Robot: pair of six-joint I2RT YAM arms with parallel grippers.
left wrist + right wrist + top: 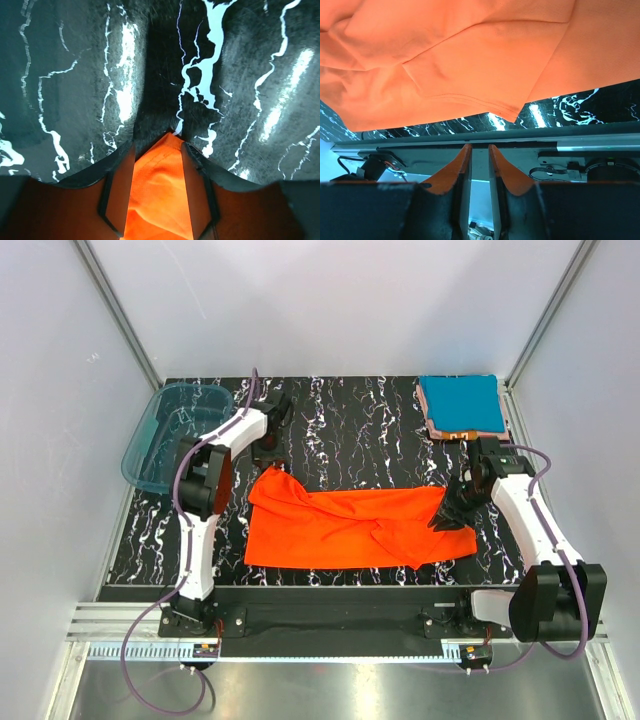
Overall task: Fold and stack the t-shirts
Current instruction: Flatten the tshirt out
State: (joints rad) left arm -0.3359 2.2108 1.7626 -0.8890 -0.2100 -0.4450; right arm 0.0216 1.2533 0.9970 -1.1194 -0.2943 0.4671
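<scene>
One orange-red t-shirt [355, 527] lies crumpled mid-table, near edge. Left gripper [159, 187] is closing on its far-left corner. Right gripper [479, 165] at shirt's right end, fingers nearly closed, narrow gap, holding nothing visible. Teal folded t-shirt [459, 403] atop stack, far-right corner.

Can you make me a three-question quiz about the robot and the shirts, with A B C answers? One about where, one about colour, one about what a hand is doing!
1. Where is the plastic tub?
A far left
B far right
C middle

2. What colour is the folded shirt atop the far-right stack?
A yellow
B teal blue
C white

3. What is the left gripper doing?
A holding nothing
B holding the tub
C pinching the orange shirt

Answers:
1 A, it sits by the table's far left corner.
2 B, the top view shows it.
3 A, orange cloth sits between its fingers, but they haven't closed on it yet.
</scene>
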